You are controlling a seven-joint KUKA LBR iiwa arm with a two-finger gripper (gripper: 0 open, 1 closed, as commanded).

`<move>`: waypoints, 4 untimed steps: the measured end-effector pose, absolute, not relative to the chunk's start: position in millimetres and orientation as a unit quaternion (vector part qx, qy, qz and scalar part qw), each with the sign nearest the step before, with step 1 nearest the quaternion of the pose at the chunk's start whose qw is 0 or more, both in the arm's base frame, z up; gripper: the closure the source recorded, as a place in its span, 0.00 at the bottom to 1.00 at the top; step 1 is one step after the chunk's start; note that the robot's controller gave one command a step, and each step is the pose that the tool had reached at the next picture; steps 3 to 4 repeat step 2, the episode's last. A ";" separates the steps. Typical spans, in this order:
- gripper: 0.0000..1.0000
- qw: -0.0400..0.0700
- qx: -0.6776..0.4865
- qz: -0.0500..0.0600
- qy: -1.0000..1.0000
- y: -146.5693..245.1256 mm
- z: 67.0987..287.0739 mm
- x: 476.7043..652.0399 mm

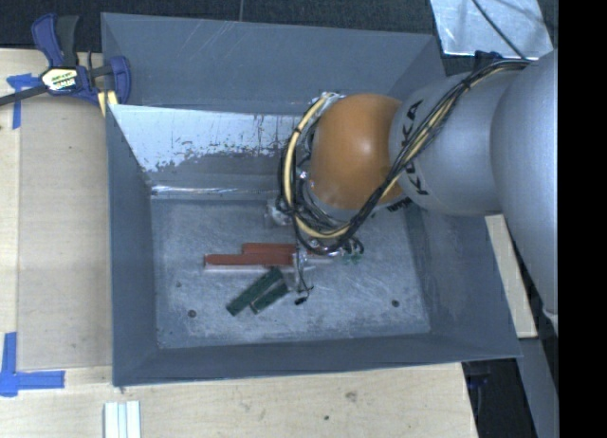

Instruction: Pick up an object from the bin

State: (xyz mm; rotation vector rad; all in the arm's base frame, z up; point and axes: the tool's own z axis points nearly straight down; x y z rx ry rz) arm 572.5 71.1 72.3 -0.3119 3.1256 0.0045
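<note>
Gripper (302, 280) is low at the floor of the bin (128, 265), mid-bin, partly tucked under the orange cover (351, 156). I cannot tell how wide it stands or whether it has hold of anything. It sits at the right ends of two flat red-brown bars (248, 257) and, just below, two angled green strips (256, 295). I judge it is this low to take one; they lie close, so more than one may catch.

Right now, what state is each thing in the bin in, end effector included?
Two red-brown flat bars: lying flat on the grey metal bin floor.
Two dark green flat strips: lying slanted, just below the bars in the view.
End effector: low, at the four pieces' right ends.
</note>
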 end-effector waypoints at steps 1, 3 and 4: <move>1.00 -0.002 -0.100 0.001 0.995 72.0 74.4 571.7; 1.00 0.007 -0.205 0.000 0.979 126.3 286.0 612.1; 1.00 0.007 -0.205 0.000 0.979 126.3 286.0 612.1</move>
